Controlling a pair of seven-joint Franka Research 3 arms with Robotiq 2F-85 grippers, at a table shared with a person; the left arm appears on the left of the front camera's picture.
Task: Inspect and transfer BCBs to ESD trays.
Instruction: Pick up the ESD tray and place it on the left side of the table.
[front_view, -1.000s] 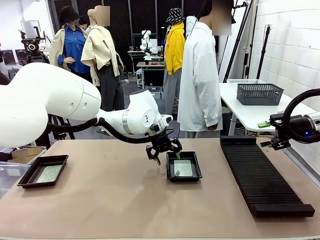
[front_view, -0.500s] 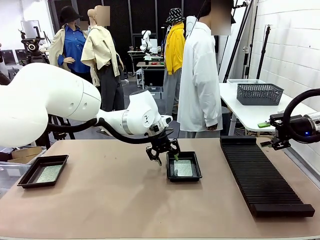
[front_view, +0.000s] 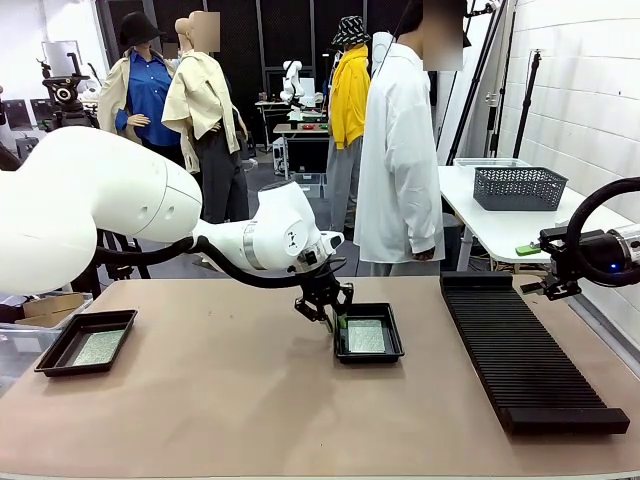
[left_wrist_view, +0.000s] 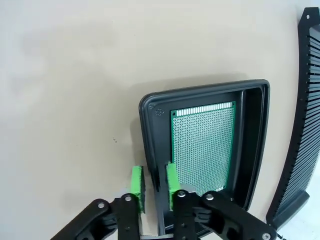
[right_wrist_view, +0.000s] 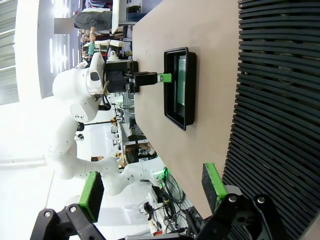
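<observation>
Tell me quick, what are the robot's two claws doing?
Left gripper: closing around the tray rim; firm grip cannot be told.
Right gripper: open, holding nothing.

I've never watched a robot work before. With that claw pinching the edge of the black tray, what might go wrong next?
The left gripper straddles just one wall of the middle tray, so lifting could tilt it.
The loose green board inside might then slide or spill out.
A sideways pull could push the tray into the ribbed rack nearby.
</observation>
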